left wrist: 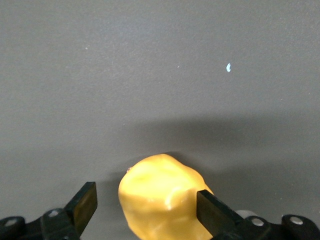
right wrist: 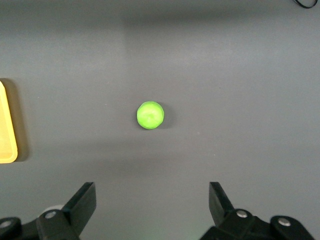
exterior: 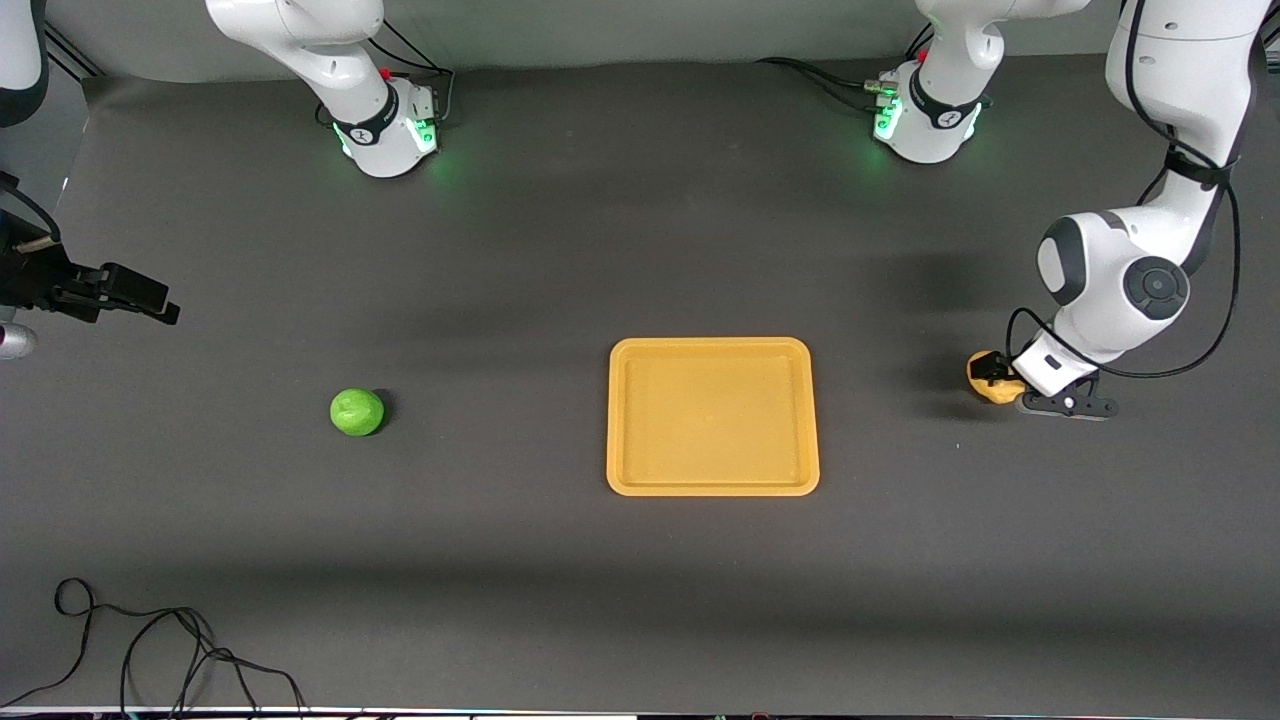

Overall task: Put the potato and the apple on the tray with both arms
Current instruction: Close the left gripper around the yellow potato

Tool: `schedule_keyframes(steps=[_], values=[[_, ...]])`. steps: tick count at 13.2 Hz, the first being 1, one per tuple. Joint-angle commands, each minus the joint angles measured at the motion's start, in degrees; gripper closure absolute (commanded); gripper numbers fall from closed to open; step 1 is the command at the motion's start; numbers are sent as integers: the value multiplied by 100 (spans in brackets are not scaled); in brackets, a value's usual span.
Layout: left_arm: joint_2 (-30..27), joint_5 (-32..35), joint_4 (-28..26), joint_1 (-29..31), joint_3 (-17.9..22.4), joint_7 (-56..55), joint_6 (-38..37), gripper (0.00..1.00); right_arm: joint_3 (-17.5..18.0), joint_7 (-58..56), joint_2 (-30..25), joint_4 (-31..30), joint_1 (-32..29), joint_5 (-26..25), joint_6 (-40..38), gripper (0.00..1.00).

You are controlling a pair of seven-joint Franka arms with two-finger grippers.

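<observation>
Potato [left wrist: 160, 197]: glossy yellow-tan lump on the table at the left arm's end, beside the empty orange tray [exterior: 615, 420]. Left gripper [left wrist: 145, 207] is low around it, jaws apart, one finger touching, a gap at the other. Green apple [exterior: 357, 412] sits toward the right arm's end; right gripper [right wrist: 152, 202] waits high over the table there, jaws wide and empty

1. Looking down on a dark grey table [right wrist: 240, 65] from above
2. Small round bright-green apple [right wrist: 150, 115] resting on it, alone near mid-picture, with a paler patch on top
3. Corner of the yellow-orange tray [right wrist: 6, 127] cut off at the picture's edge, well apart from the apple
4. Right gripper [right wrist: 152, 205] up in the air, two black fingers [right wrist: 82, 202] spread wide with nothing between them
</observation>
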Motion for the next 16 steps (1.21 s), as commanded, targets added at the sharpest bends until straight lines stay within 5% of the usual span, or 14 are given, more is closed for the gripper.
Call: schedule_keyframes(steps=[1,16], values=[[144,-115,-19,-73,39,85,258,8,-24,4,-11,79,35,0,-6,0],[-533,-133,60,-178,3,-99,-778,11,-33,-5,-2,88,-18,0,126,0]])
